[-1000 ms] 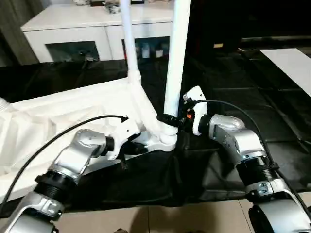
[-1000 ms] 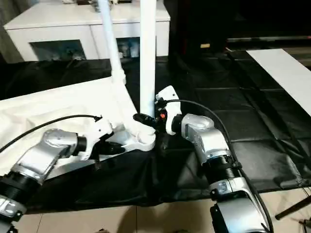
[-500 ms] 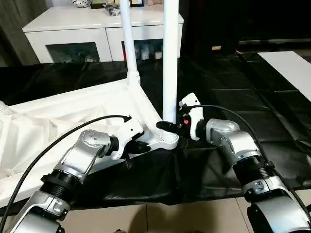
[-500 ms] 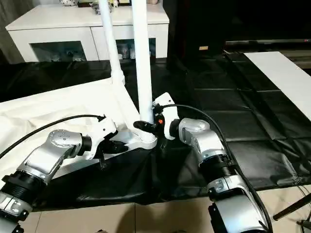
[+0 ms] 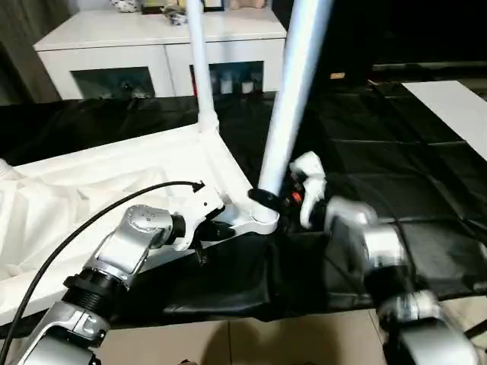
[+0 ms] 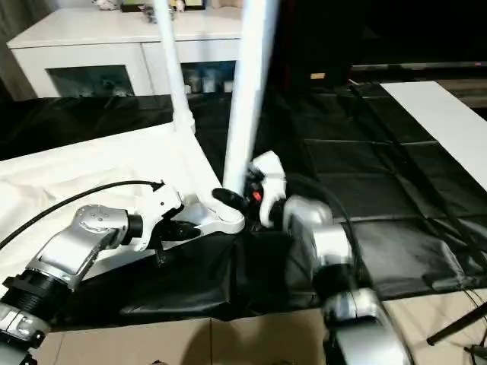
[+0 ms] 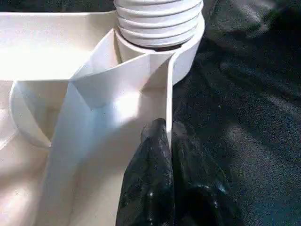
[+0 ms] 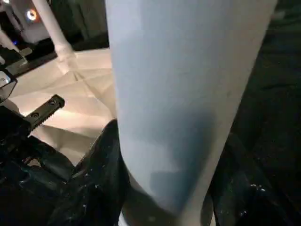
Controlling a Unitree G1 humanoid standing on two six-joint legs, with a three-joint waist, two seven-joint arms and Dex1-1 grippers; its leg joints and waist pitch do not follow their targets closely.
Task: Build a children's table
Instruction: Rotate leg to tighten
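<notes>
White plastic tabletop (image 5: pixel 114 179) lies underside up on a black sheet (image 5: pixel 426 190), occupying the 9 o'clock half of the head views. Its ribs converge on a round corner socket (image 5: pixel 259 220) near centre.

Left gripper (image 5: pixel 217 228) reaches in from 7 o'clock. Its two black fingers (image 7: pixel 155 188) are pressed onto a thin wall of the tabletop just below the socket, one finger on each face of that wall, pinching it. The ribbed end of a leg sits in the socket directly beyond the fingertips.

Rear leg (image 5: pixel 199 61) stands upright in the far corner socket at 12 o'clock.

Near leg (image 5: pixel 293 99) rises from the centre socket and tilts toward 1 o'clock. Right gripper (image 5: pixel 280 199) comes in from 5 o'clock and grasps this leg at its base, just above the socket; its fingers (image 8: pixel 106 165) sit on opposite sides of the tube, clamped against it.

White cabinet (image 5: pixel 152 49) with glass doors stands beyond the sheet at 11 o'clock.
</notes>
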